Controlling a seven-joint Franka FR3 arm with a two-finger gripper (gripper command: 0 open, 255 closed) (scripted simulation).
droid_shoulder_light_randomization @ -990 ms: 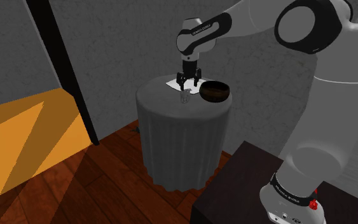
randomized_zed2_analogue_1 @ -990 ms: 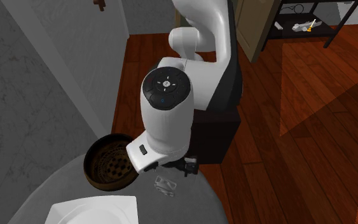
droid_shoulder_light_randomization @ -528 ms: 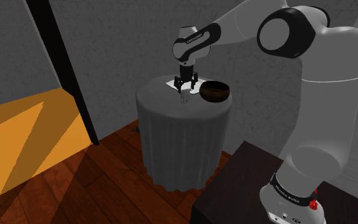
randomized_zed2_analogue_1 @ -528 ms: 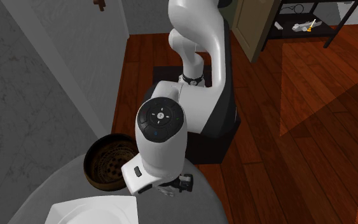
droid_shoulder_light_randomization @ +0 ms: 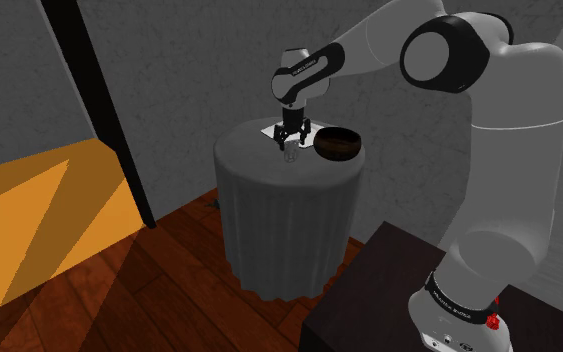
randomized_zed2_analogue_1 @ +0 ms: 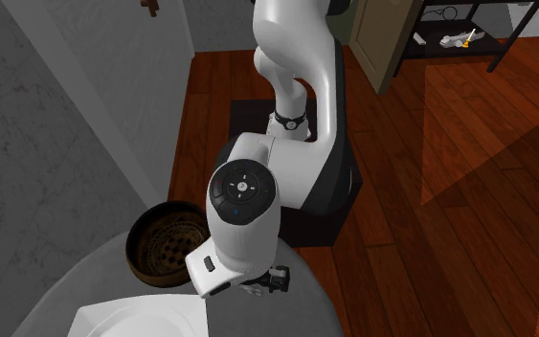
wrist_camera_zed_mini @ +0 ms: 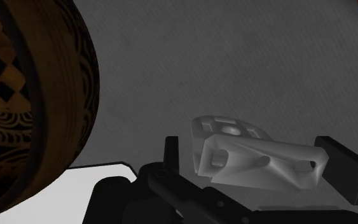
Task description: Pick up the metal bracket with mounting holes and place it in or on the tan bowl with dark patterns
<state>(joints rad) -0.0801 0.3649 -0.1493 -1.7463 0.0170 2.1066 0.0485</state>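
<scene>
A pale grey bracket (wrist_camera_zed_mini: pixel 254 159) with holes lies on the grey-clothed round table (droid_shoulder_light_randomization: pixel 279 185). In the wrist view it sits between my two black fingers (wrist_camera_zed_mini: pixel 171 153), which stand apart on either side of it. My gripper (wrist_camera_zed_mini: pixel 250 151) is open and low over the bracket (droid_shoulder_light_randomization: pixel 290 156), as the shoulder view also shows with the gripper (droid_shoulder_light_randomization: pixel 291 142) pointing straight down. The tan bowl with dark patterns (droid_shoulder_light_randomization: pixel 336 145) stands close beside it on the same table, and its patterned inside (randomized_zed2_analogue_1: pixel 167 244) is plain in the second exterior view. There my arm hides the bracket.
A white flat plate (randomized_zed2_analogue_1: pixel 143 316) lies on the table behind the bracket, touching distance from the bowl (wrist_camera_zed_mini: pixel 25 108). The table top is small, with wooden floor (droid_shoulder_light_randomization: pixel 159 290) all around. My dark stand (droid_shoulder_light_randomization: pixel 389 290) is near the table. A shelf (randomized_zed2_analogue_1: pixel 459 38) stands far off.
My hand has shifted over the bracket and come down, so the fingers now straddle it. In the second exterior view the arm now covers the bracket. Bowl and bracket have not moved.
</scene>
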